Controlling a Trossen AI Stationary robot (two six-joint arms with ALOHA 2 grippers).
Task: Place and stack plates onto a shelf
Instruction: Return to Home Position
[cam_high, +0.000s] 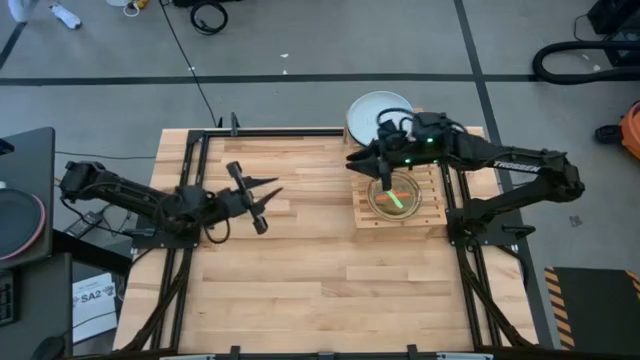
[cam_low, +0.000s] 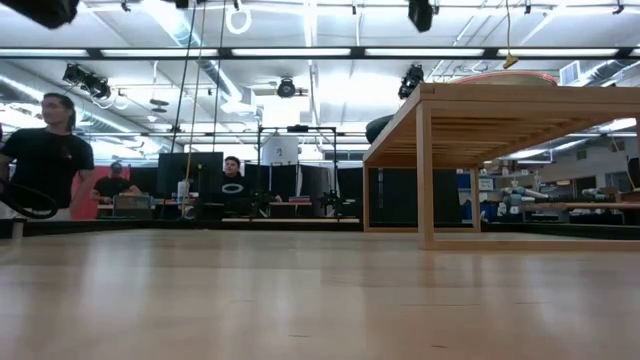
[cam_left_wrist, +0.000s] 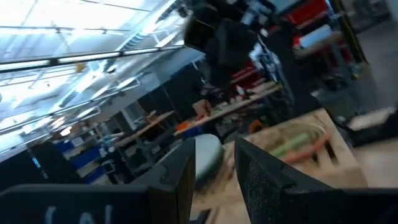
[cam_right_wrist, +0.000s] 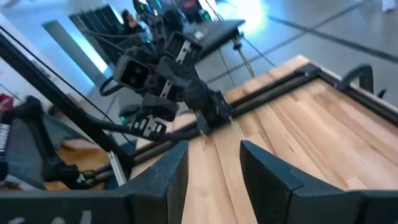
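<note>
Two grippers hang above the table (cam_high: 300, 290), both empty. The left gripper (cam_high: 272, 188) hovers over the table's left half, well apart from the shelf. Its fingers (cam_left_wrist: 180, 180) are spread with a clear gap and point toward the right edge. The right gripper (cam_high: 358, 160) is over the shelf's inner long side, facing across the table at the left arm, and its fingers (cam_right_wrist: 168, 174) are likewise parted around nothing.

The shelf (cam_high: 432, 200) stands by the table's right edge, toward the far right corner (the one at the top of the high view). On its nearer half lies small translucent plateware holding a green stick and an orange stick; whether it is one plate or more cannot be told. At the far end lies a pale plate (cam_high: 372, 112), whose rim shows past the table's far edge from above.

From table height the shelf stands on its legs with a plate rim on top. People (cam_low: 45, 150) are in the room beyond.
</note>
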